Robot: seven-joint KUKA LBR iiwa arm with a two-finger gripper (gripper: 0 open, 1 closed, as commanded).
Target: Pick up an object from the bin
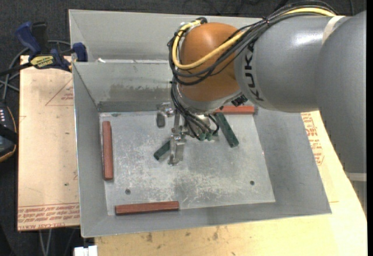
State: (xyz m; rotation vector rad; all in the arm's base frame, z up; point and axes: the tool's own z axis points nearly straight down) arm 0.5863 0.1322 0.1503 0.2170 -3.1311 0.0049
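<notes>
Camera view: the gripper (175, 153) is low over the bin (87, 132) floor, with a small dark green stick (161, 153) just at its left (spread or closed, I cannot tell). Nothing looks lifted yet. By my judgement, gripping and raising are still to do.

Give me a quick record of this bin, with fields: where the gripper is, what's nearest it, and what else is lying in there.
bin: grey metal, few loose things
gripper: low over the middle of the floor
nearest thing: dark green piece, right beside the gripper
also near: dark green bar, tilted, toward the right
left red-brown bar: along the left wall
front red-brown bar: along the front edge
back red-brown bar: partly hidden by the arm
held: cannot tell
</notes>
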